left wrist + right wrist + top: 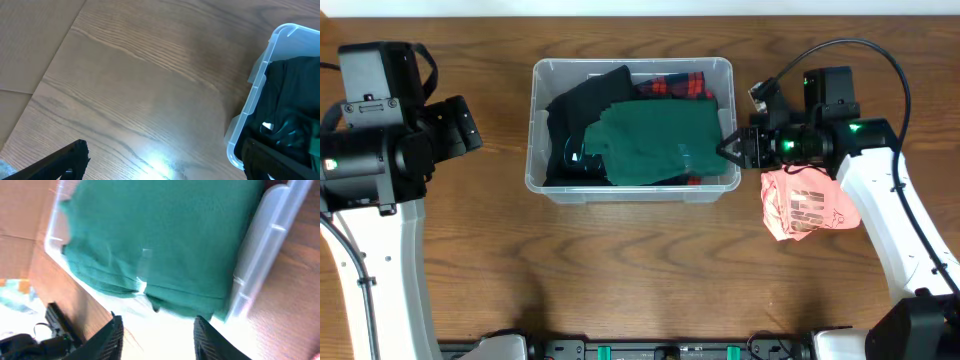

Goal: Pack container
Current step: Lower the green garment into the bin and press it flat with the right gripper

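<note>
You had the wooden table (640,270) under everything. The container (534,120) sat at its far middle, between the two arms, nearer the right one.

It held three garments. A green garment (655,145) lay on top at the right, a black garment (575,110) filled the left side, and a red plaid piece (675,87) showed along the far wall. A crumpled pink garment (810,205) lay outside on the table, just beside the container's right wall and partly under the right arm.

By my judgement the container would have handled as a light, fairly stiff shell with smooth, slippery walls that give under a squeeze. Its rolled rim was the place for you to take hold. The clothing looked soft and limp, so a pinch on a folded edge or bunched ridge would have served you best.

The right gripper (732,148) hovered at the container's right rim over the green garment, its fingers apart and holding nothing. The left gripper (165,155) hung above bare table to the container's left, spread wide and empty.

The pink garment carried dark lettering, but it was too crumpled and small for you to read. No other writing could be made out.
</note>
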{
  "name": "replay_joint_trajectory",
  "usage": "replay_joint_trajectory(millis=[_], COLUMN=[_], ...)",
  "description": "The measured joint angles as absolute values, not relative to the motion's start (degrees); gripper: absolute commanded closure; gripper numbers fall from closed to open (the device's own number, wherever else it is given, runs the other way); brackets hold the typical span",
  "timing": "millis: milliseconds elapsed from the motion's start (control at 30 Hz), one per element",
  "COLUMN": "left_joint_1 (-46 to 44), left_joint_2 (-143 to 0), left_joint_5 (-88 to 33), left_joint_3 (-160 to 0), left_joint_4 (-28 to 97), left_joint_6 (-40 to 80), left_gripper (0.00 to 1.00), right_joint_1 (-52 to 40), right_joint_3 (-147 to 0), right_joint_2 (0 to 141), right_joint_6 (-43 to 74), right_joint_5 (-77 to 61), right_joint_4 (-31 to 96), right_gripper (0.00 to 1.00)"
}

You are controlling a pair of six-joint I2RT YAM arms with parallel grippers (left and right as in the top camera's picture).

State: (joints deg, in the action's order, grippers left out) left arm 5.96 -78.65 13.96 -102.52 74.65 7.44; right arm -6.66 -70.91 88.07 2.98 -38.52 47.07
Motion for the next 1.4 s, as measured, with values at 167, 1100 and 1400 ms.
replay_joint_trajectory(millis=[167, 1100, 1400], left_joint_1=[5.96, 5.96, 5.96], left_joint_2=[-78.65, -78.65, -78.65], left_joint_5=[13.96, 13.96, 13.96], left_joint_3=[-102.52, -102.52, -102.52], left_joint_4=[74.63, 74.63, 74.65], left_joint_6=[7.44, 7.44, 7.44], left_gripper=[0.02, 0.02, 0.02], right_joint_1=[-6.66, -24.64, -24.56], right_joint_3=[-70.91, -71.13, -71.22], right_joint_2=[88.09, 92.2, 108.09], right_joint_6=[1.23, 8.14, 13.47], right_joint_5=[-35.88, -32.03, -29.93], right_joint_4=[47.11, 13.41, 12.53], right_gripper=[0.45, 0.42, 0.43])
